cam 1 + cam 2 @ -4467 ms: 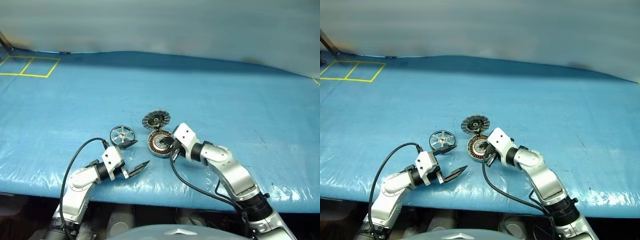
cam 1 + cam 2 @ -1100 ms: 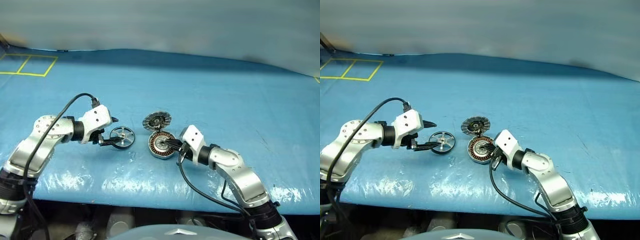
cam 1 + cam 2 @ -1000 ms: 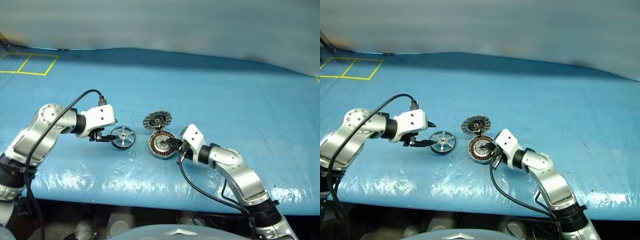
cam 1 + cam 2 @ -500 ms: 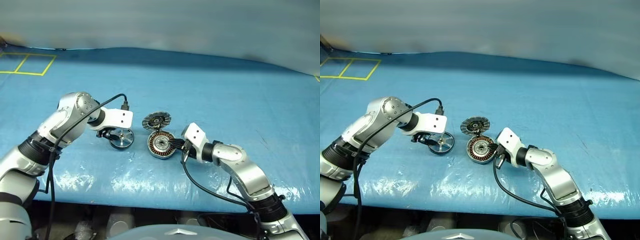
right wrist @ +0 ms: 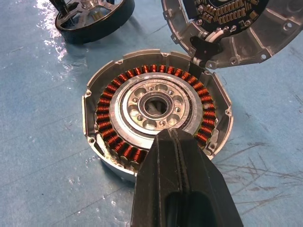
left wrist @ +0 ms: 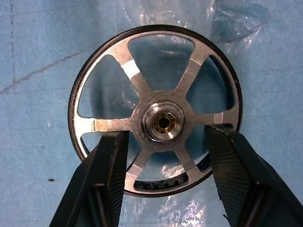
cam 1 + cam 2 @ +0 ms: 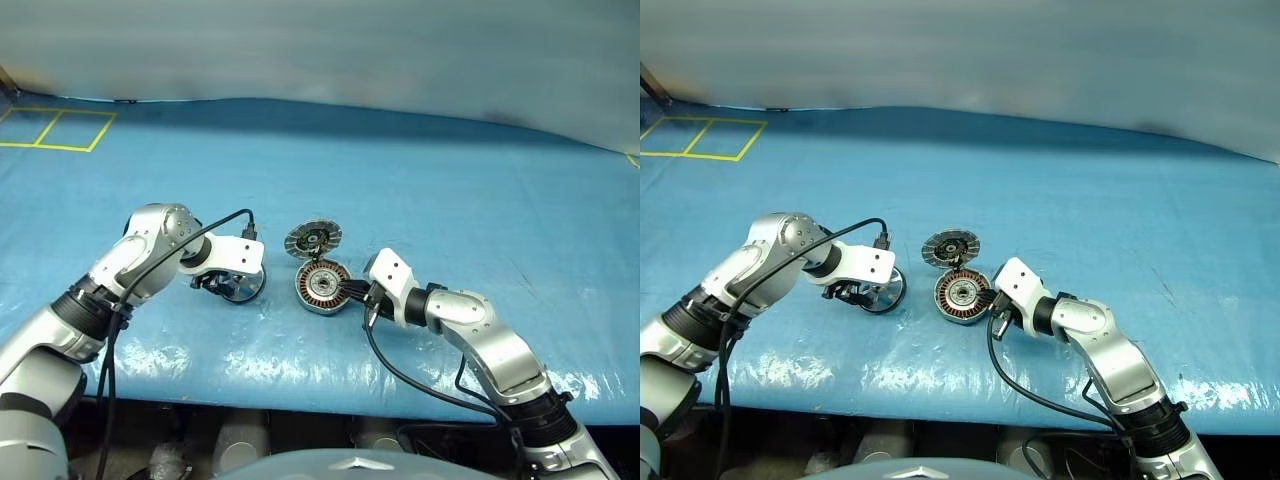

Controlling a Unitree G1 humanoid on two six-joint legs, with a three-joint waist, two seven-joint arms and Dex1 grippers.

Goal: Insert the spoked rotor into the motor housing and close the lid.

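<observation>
Your left gripper (image 6: pixel 163 156) points down over the spoked rotor (image 6: pixel 156 109), which lies flat on the blue sheet (image 7: pixel 450 200). Its fingers (image 6: pixel 106 175) stand partly open, one either side of the hub, tips reaching into the gaps between spokes; whether they grip it you cannot tell. Your right gripper (image 5: pixel 177 151) is pinched shut, holding nothing, its tip at the near rim of the motor housing (image 5: pixel 156 111). The lid (image 5: pixel 236 26) stands swung open on the housing's far side, striped inner face showing.
</observation>
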